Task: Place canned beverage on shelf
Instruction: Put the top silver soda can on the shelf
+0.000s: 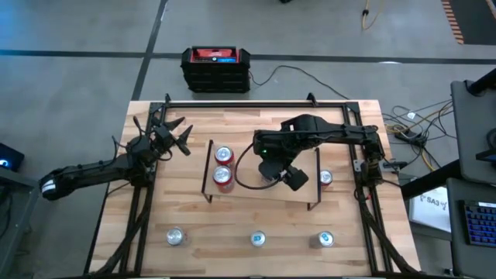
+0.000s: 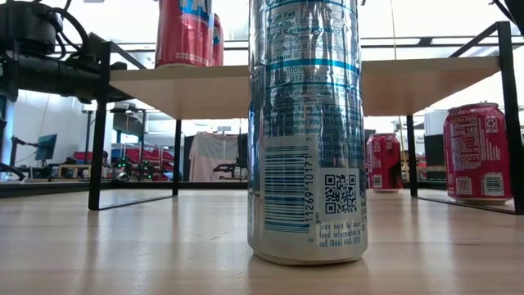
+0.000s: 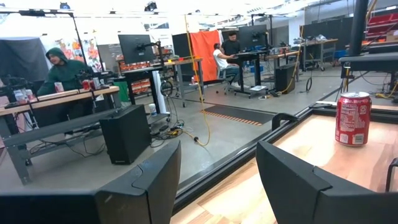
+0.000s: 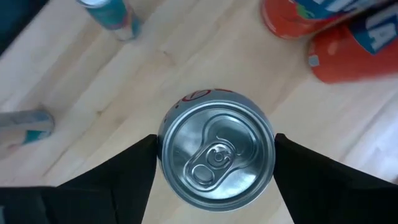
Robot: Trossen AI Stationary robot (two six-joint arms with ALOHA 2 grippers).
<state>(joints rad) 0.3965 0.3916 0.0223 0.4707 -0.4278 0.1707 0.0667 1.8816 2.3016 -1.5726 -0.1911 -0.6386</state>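
Silver can (image 4: 215, 155) sits between the right hand (image 4: 214, 163) fingers, grip unclear; label unreadable, left hand (image 3: 217, 180) empty

A robotics lab or workshop: benches with monitors (image 3: 135, 46), seated people (image 3: 62, 70), concrete floor (image 1: 70, 31), trailing cables.

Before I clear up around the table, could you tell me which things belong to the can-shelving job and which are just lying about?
Job:
- shelf
- can between the right gripper jaws
- two red cans on the shelf
- red can by its right end
- three silver cans in front

Lying about:
- black-and-red case on the floor
- cables
- keyboard
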